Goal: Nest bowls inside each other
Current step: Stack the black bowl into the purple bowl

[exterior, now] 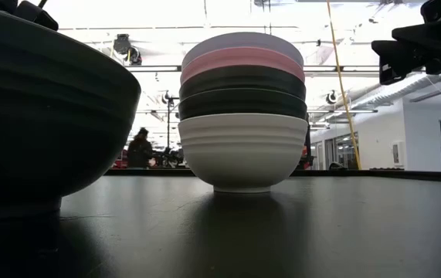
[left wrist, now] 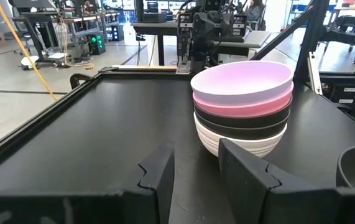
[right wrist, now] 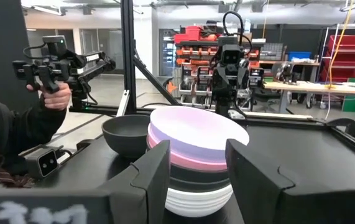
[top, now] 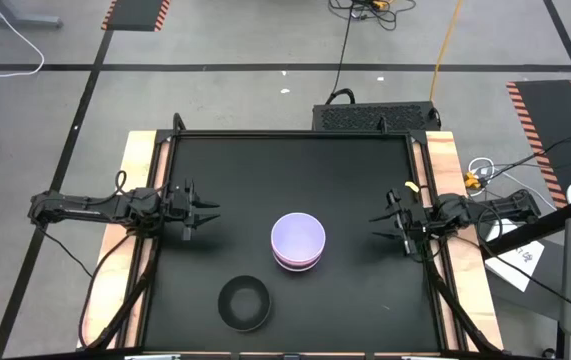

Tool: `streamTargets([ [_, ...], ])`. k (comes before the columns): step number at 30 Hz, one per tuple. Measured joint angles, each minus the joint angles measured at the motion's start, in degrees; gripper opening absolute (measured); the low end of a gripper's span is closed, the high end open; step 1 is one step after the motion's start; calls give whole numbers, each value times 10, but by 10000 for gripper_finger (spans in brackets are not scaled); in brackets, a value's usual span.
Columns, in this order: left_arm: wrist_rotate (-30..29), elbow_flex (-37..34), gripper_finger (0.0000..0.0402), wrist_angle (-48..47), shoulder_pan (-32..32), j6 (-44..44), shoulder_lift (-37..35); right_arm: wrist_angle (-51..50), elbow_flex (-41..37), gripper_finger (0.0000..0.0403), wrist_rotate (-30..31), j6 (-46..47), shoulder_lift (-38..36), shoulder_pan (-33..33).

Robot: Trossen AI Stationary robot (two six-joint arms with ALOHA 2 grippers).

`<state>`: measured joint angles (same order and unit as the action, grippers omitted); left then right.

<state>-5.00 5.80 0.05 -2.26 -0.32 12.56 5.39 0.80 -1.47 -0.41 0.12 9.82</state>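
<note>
A stack of bowls [top: 297,242] stands upright on the black table near its middle. In it a white bowl [exterior: 242,150] rests on its foot on the table, with two black bowls, a pink one [left wrist: 242,104] and a lavender one [left wrist: 242,79] nested on top. A single black bowl [top: 244,303] sits apart near the front edge, also seen in the right wrist view [right wrist: 126,133]. My left gripper [top: 208,212] hovers open at the table's left side and my right gripper [top: 378,222] hovers open at the right side. Both point level toward the stack, well short of it.
A raised black rim [top: 295,134] frames the table, with wooden strips [top: 137,160] outside it. Bare table lies between each gripper and the stack. In the right wrist view a person's hand [right wrist: 56,98] holds a device beyond the table.
</note>
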Motion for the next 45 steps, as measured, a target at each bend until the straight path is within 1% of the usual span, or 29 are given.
streamTargets([
  [9, 1, 0, 127, -14, 0, -14, 0, -1, 0, 146, 0, 1, 0, 0],
  [11, 19, 0, 127, -23, 0, -20, 3, -3, 0, 146, 0, 1, 0, 0],
  [14, 62, -6, 127, -26, -1, -32, 7, -7, 0, 146, 0, 1, 0, 0],
  [19, 110, -30, 127, -18, -3, -68, 7, -9, 0, 146, 0, 1, 1, 0],
  [24, 123, -41, 127, 7, -28, -111, 16, -9, 0, 146, 0, 1, 1, 0],
  [27, 127, -41, 127, 59, -57, -108, 26, -9, 0, 146, 0, 1, 1, 0],
  [30, 135, -41, 127, 136, -94, -94, 41, -9, 0, 146, -1, 1, 1, 0],
  [33, 98, -33, 127, 178, -126, -92, 60, -9, 1, 146, 0, 1, 1, 0],
  [37, 19, -11, 127, 181, -160, -94, 104, -9, 1, 146, 0, 1, 1, 0],
  [40, 2, 27, 135, 188, -181, -92, 152, -9, 1, 146, 0, 1, 1, 0],
  [42, -14, 65, 149, 167, -193, -88, 187, -9, 1, 146, 0, 1, 1, 0],
  [45, -56, 134, 178, 81, -201, -118, 246, -9, 1, 146, -1, 4, 1, 0],
])
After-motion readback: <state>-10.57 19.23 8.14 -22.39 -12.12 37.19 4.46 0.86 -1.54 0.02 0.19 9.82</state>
